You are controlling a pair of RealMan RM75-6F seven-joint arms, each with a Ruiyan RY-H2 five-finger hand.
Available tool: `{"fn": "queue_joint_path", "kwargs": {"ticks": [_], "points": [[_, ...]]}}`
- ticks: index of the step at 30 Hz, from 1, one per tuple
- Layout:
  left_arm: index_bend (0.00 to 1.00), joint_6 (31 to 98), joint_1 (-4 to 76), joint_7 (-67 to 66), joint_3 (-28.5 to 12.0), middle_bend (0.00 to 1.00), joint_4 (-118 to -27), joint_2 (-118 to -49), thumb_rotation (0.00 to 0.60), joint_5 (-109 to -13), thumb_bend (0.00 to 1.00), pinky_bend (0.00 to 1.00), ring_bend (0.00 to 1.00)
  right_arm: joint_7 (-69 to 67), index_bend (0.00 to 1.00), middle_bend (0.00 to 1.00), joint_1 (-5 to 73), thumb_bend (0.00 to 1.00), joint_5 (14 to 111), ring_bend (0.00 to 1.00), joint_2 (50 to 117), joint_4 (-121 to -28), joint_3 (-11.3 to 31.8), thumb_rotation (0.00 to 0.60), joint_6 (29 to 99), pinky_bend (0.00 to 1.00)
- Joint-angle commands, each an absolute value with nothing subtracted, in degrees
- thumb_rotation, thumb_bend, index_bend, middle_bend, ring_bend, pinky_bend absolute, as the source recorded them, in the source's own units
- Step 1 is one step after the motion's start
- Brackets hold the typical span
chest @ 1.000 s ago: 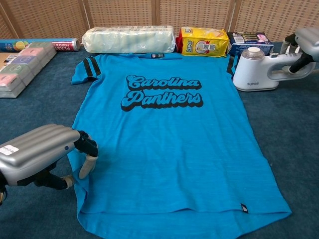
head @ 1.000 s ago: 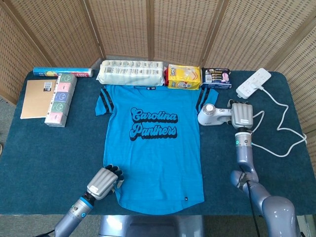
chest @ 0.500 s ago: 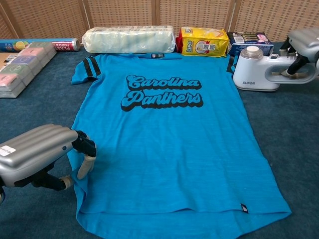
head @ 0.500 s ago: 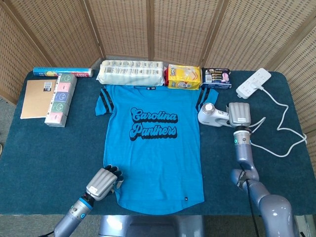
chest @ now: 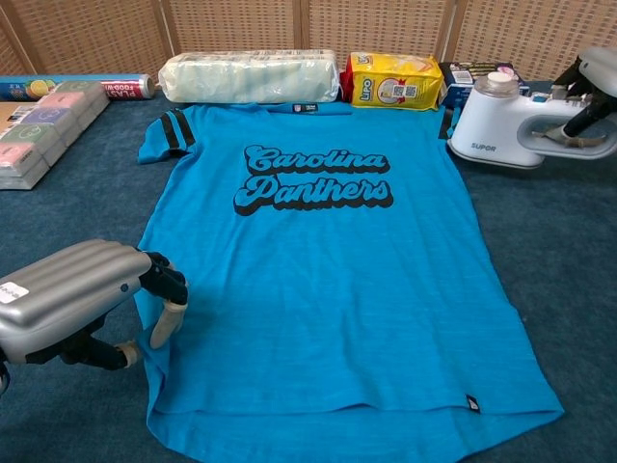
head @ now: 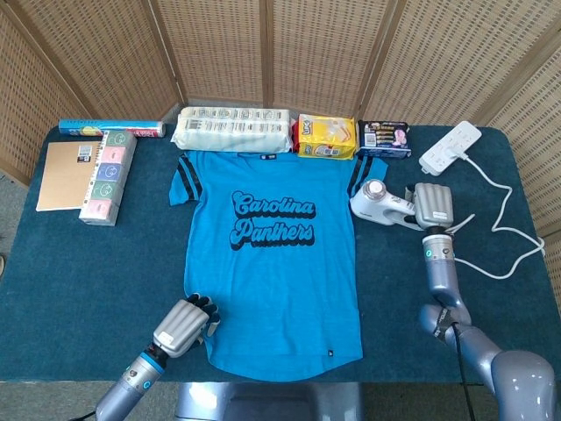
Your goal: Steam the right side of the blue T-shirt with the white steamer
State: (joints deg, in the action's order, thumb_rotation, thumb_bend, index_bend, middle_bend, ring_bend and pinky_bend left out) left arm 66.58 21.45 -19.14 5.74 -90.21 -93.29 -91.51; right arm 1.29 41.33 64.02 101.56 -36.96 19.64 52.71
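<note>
The blue T-shirt (head: 272,263) (chest: 318,280) with "Carolina Panthers" lettering lies flat on the dark blue table. My right hand (head: 432,205) (chest: 596,85) grips the handle of the white steamer (head: 378,202) (chest: 501,130), which is lifted and tilted just off the shirt's right sleeve. My left hand (head: 186,323) (chest: 82,299) rests at the shirt's lower left hem, fingers curled onto the fabric edge.
A tissue pack (head: 232,129), a yellow bag (head: 326,136) and a dark packet (head: 383,139) line the far edge. A white power strip (head: 450,146) and its cord (head: 508,237) lie at the right. Boxes (head: 108,175), a notebook (head: 64,174) and a tube (head: 110,128) sit left.
My right hand has raised the steamer off the table and tilted it, moving slightly right. The left hand has stayed at the hem.
</note>
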Motion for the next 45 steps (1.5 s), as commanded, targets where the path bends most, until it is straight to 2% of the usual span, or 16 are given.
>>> {"fn": "queue_joint_path", "kwargs": {"ticks": [1, 10, 13, 19, 32, 45], "points": [[0.67, 66.8, 21.3, -19.3, 5.9, 0.51, -90.5, -93.0, 0.599, -91.7, 0.47, 0.34, 0.36, 1.7, 0.71, 0.77, 39.0, 0.31, 62.9, 0.78, 97.3, -44.8, 20.8, 0.600, 54.7, 0.76], [0.68, 67.0, 21.3, -20.1, 6.3, 0.51, -91.5, -92.4, 0.595, -92.4, 0.47, 0.34, 0.36, 6.7, 0.71, 0.76, 34.8, 0.31, 62.2, 0.78, 89.4, -65.0, 19.9, 0.600, 58.9, 0.76], [0.67, 67.2, 21.2, -20.4, 6.5, 0.51, -91.9, -92.1, 0.599, -92.8, 0.47, 0.34, 0.36, 9.6, 0.71, 0.76, 33.6, 0.31, 62.6, 0.78, 87.4, -71.8, 18.6, 0.600, 60.5, 0.76], [0.67, 67.4, 21.2, -20.7, 6.6, 0.51, -92.8, -91.3, 0.596, -93.2, 0.47, 0.34, 0.36, 15.1, 0.71, 0.76, 32.4, 0.31, 65.0, 0.78, 86.1, -79.8, 15.4, 0.600, 63.5, 0.76], [0.67, 67.0, 21.6, -20.6, 6.4, 0.51, -93.6, -90.4, 0.598, -93.5, 0.47, 0.34, 0.36, 23.0, 0.71, 0.76, 31.9, 0.31, 69.9, 0.78, 89.4, -82.9, 10.2, 0.600, 67.3, 0.75], [0.68, 66.2, 22.0, -20.3, 6.6, 0.51, -93.8, -90.0, 0.599, -93.7, 0.47, 0.34, 0.36, 25.1, 0.70, 0.76, 32.3, 0.31, 69.5, 0.77, 94.3, -79.6, 9.5, 0.600, 67.1, 0.74]]}}
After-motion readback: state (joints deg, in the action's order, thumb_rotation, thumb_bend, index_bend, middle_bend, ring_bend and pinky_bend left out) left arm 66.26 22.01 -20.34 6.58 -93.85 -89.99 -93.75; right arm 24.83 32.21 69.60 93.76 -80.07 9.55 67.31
